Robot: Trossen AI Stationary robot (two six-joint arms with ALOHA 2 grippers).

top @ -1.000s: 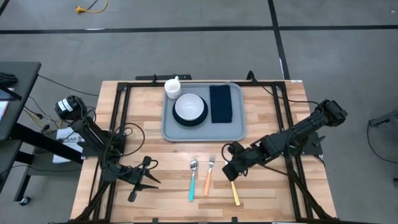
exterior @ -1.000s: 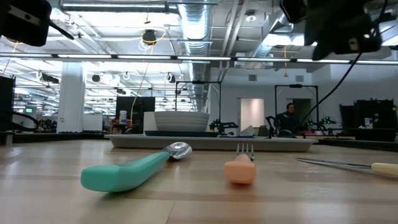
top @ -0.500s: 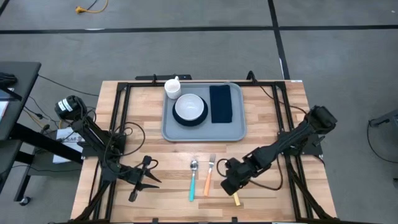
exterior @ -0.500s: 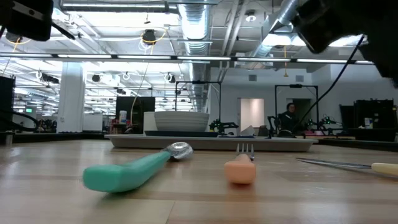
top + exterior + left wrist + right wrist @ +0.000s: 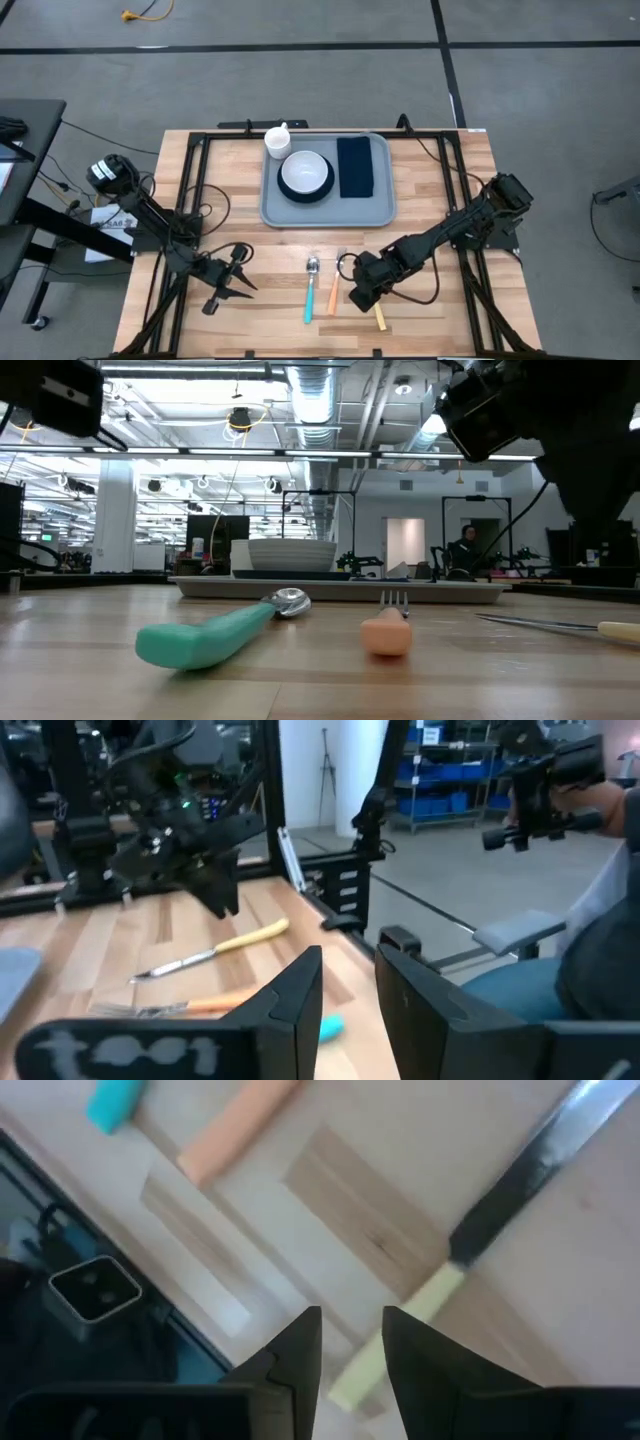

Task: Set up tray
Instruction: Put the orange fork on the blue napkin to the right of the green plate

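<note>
i had the right gripper [image 5: 362, 291] hanging low over the front of the table, its two dark fingers [image 5: 300, 1342] set a narrow gap apart and holding nothing. from its wrist camera the pale yellow-handled table knife [image 5: 470, 1255] sat straight ahead of that gap, lying flat on the wood, so my read was that i'd parked it there to line up on the handle for a pick. just beside the knife lay the fork with the peach-orange plastic handle [image 5: 336, 284], and next to that the spoon with the teal plastic handle [image 5: 310, 290], all three side by side with handles toward the front edge, laid out like cutlery waiting to go on.

the left gripper [image 5: 226, 288] was off near the front left, above bare wood, fingers also a narrow gap apart and empty, basically just waiting.

the large grey-blue rectangular plastic tray with the low rim [image 5: 380, 208] sat toward the back middle of the light wooden table [image 5: 440, 180], well apart from both grippers, beyond the cutlery row from where the right one hung. it already carried a white round bowl [image 5: 304, 175] and a dark navy folded napkin [image 5: 355, 166] side by side, with a small white cup [image 5: 277, 140] at its back left corner. so i figured the cutlery was what's left.
</note>
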